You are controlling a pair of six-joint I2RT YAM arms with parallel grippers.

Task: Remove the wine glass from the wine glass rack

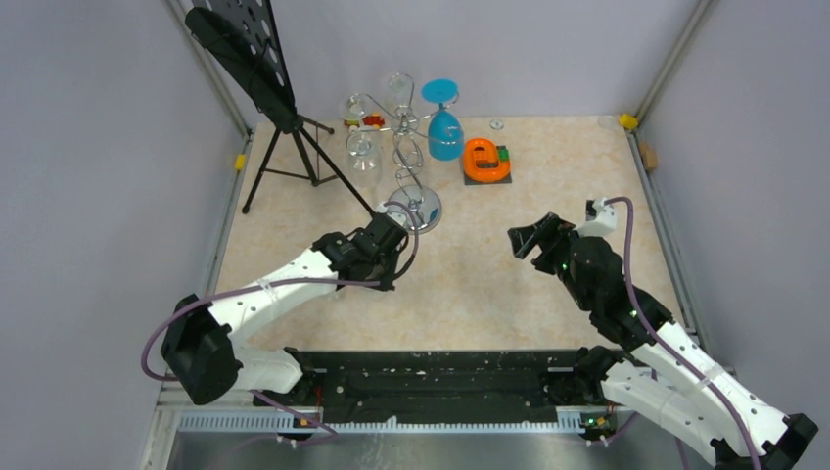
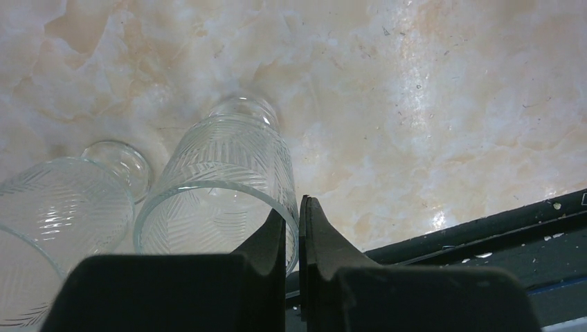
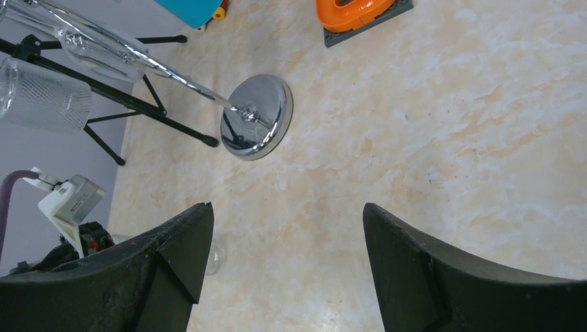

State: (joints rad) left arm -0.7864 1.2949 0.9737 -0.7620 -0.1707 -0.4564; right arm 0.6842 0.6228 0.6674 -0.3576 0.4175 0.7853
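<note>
Because the left gripper [image 2: 294, 211] is clamped on only the thin rim of the wine glass [image 2: 221, 173], which is standing upright on the table [image 2: 429, 104] in front of the wine glass rack [image 1: 403, 147], the glass could pivot or slip out and break. If tipped over, it may roll into the similar glass [image 2: 62, 214] beside it; the right gripper [image 3: 287, 207], jaws wide apart, is too far to help.
</note>
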